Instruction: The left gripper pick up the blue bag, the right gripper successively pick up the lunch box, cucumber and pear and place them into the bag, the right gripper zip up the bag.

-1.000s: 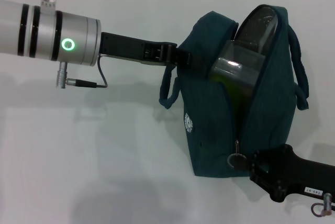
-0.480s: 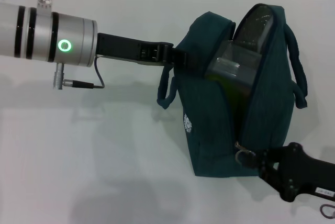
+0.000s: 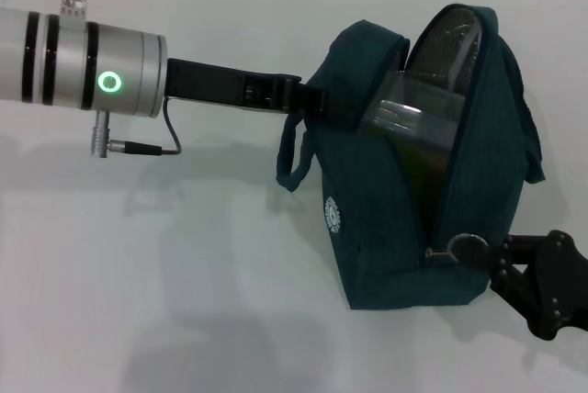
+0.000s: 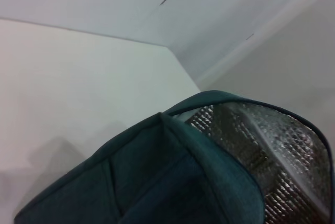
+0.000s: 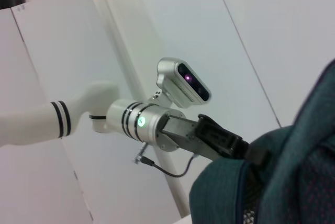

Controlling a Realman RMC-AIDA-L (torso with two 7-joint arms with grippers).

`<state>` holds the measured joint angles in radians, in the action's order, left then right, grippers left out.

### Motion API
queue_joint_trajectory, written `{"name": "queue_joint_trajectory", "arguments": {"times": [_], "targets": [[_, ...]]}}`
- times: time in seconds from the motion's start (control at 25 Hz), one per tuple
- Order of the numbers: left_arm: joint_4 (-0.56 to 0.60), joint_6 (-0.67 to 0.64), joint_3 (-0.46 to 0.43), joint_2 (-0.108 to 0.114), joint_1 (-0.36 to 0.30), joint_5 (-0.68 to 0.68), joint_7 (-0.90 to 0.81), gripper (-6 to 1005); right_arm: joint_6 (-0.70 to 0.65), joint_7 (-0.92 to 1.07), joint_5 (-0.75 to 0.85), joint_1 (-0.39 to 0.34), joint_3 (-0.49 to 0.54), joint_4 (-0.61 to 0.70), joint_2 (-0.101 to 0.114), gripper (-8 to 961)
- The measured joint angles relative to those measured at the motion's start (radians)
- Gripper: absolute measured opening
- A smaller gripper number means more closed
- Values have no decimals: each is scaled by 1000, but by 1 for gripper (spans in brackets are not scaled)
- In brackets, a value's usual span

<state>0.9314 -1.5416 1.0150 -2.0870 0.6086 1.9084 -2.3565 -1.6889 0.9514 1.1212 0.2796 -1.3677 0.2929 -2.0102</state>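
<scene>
Right gripper: located at the 4 o'clock corner of the head view, just beside the lower right end of the blue bag. Its black linked fingers point toward 9 o'clock and meet the ring-pull zipper, which stands out from the bag's edge at the foot of the open seam. The fingers are clamped on the ring.

Left gripper: reaches in from 9 o'clock on a black bar fixed to the silver arm, whose green light ring is lit. The tip is closed on the bag's upper left wall, next to the near loop handle. The left wrist view shows bag fabric, foil lining, the white table and the wall; no fingers appear there.

Blue bag: stands upright on the white table, right of centre, with its mouth open toward 12 o'clock. The lunch box sits tilted inside the opening. A round white logo faces 9 o'clock. The second handle hangs on the 3 o'clock side.

Right wrist view: shows the left arm, its wrist camera and the bag's top edge.
</scene>
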Motion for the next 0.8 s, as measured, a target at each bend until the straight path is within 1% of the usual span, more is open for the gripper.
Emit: {"name": "queue_joint_trajectory", "arguments": {"times": [0.24, 0.44, 0.48, 0.68, 0.8], "targets": [[-6, 6, -2, -2, -20, -45, 61, 147, -5, 0, 0, 28, -4, 1, -5, 18], [-8, 10, -2, -2, -65, -151, 171, 148, -10, 0, 0, 33, -7, 3, -5, 19], [-8, 8, -1, -1, -78, -181, 216, 148, -12, 0, 0, 33, -7, 4, -5, 19], [-1, -9, 3, -1, -105, -247, 311, 341, -19, -12, -3, 34, -1, 5, -5, 19], [-1, -18, 3, 1, -124, -278, 367, 406, -23, -35, -25, 36, -1, 6, -5, 19]]}}
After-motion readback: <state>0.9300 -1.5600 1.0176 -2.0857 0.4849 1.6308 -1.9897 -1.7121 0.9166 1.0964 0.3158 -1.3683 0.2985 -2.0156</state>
